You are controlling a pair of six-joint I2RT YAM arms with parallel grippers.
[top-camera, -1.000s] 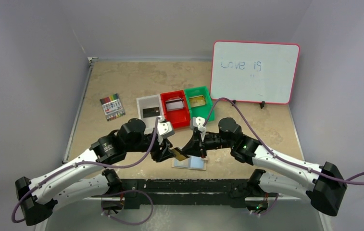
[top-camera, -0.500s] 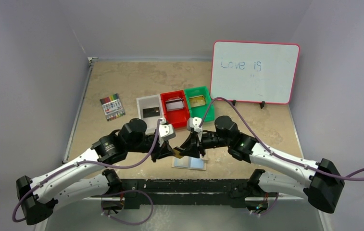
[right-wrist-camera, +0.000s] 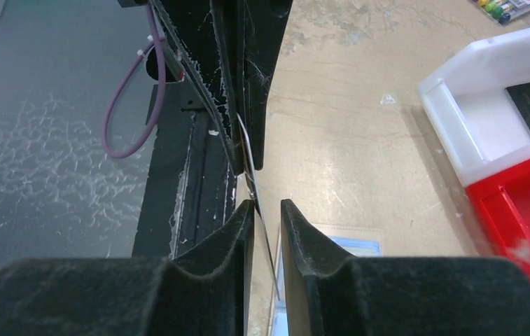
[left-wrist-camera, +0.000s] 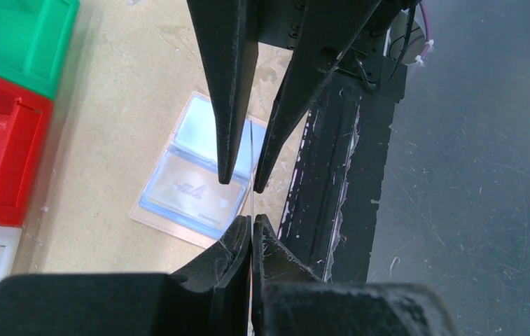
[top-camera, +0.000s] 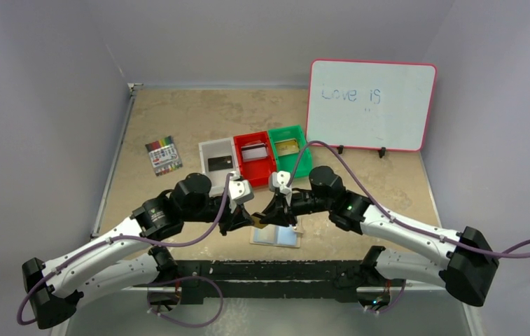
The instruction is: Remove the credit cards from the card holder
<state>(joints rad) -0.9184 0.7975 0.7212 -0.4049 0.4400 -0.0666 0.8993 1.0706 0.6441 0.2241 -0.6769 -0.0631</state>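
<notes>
Right wrist view: right gripper straddles the gold card edge-on, jaws apart; left gripper, at twelve o'clock, clamps its far end; long axis runs six-to-twelve.

Marker pack, white bin, red bin, green bin, whiteboard reading "Love is"

The top view looks down from high at the near edge over the whole table. The wrist views, close up, face each other and share the card holder.
</notes>
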